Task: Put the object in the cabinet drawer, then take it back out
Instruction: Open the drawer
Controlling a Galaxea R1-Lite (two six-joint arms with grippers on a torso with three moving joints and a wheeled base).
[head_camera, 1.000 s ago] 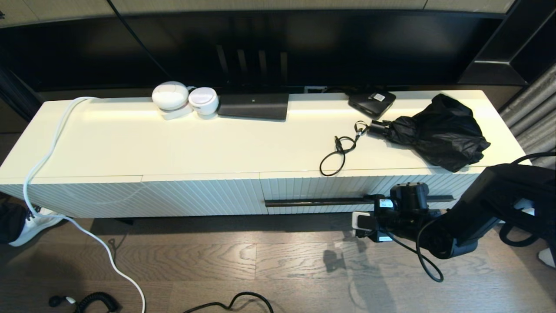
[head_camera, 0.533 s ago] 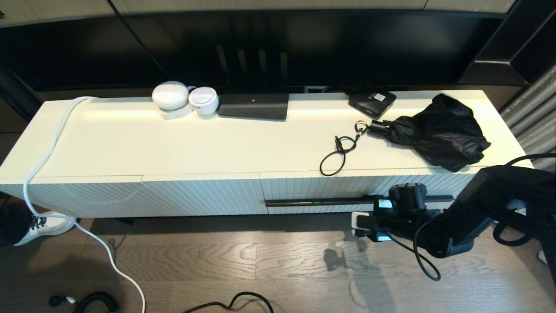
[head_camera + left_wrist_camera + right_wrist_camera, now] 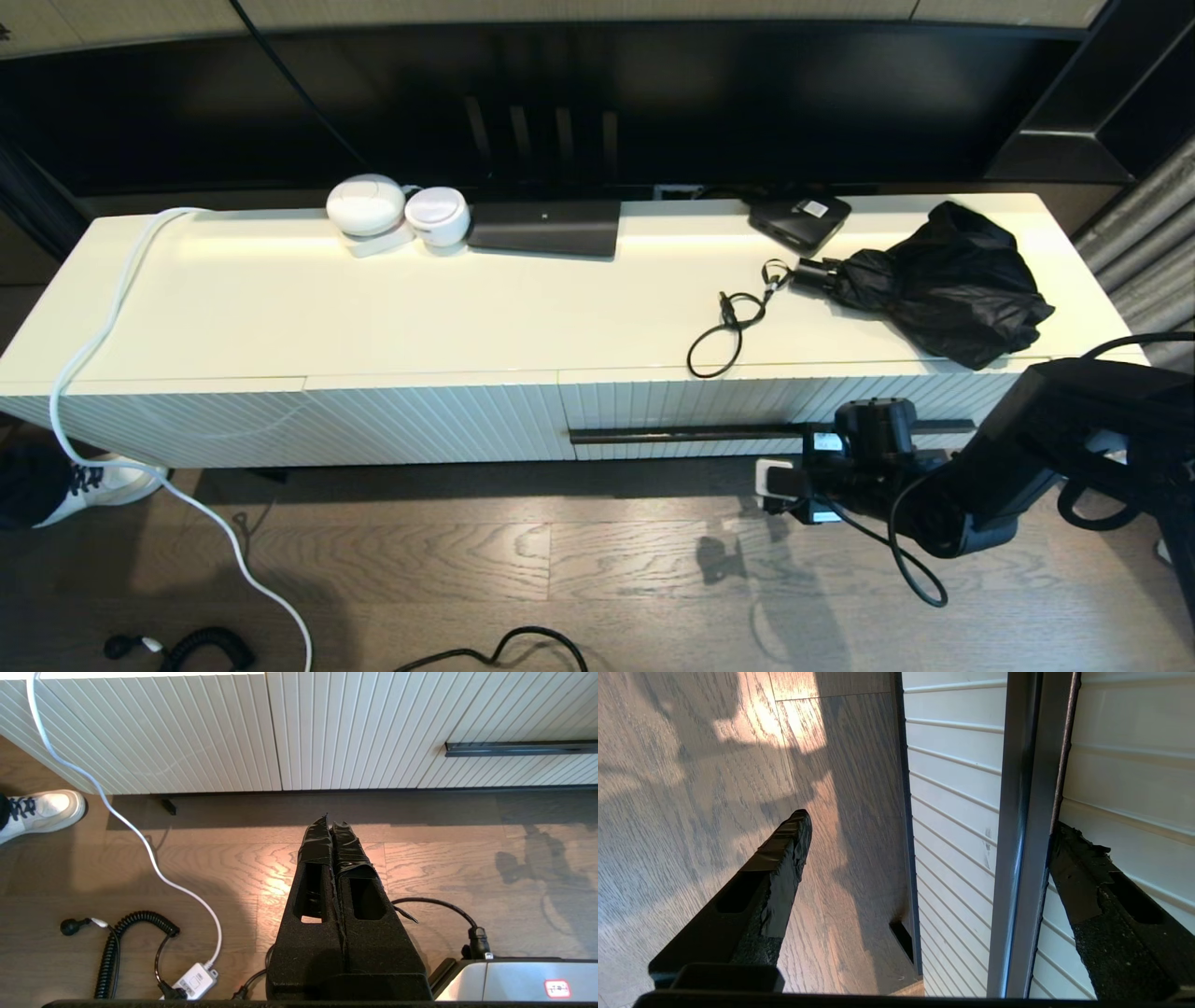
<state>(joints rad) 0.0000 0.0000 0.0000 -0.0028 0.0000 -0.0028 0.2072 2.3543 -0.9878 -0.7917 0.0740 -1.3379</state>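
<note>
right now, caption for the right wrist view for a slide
Open right gripper straddling the black bar handle of the closed cabinet drawer, one finger behind the bar.

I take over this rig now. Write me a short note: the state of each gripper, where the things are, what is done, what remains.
Right gripper: open, fingers on either side of the black bar handle, not closed on it.
Left gripper: shut, parked above the floor.
Cabinet drawer: closed.
Black folded umbrella: on the cabinet top, likely the object.
Done: handle reached.
Left: grip, pull open, put object in, take it out.
</note>
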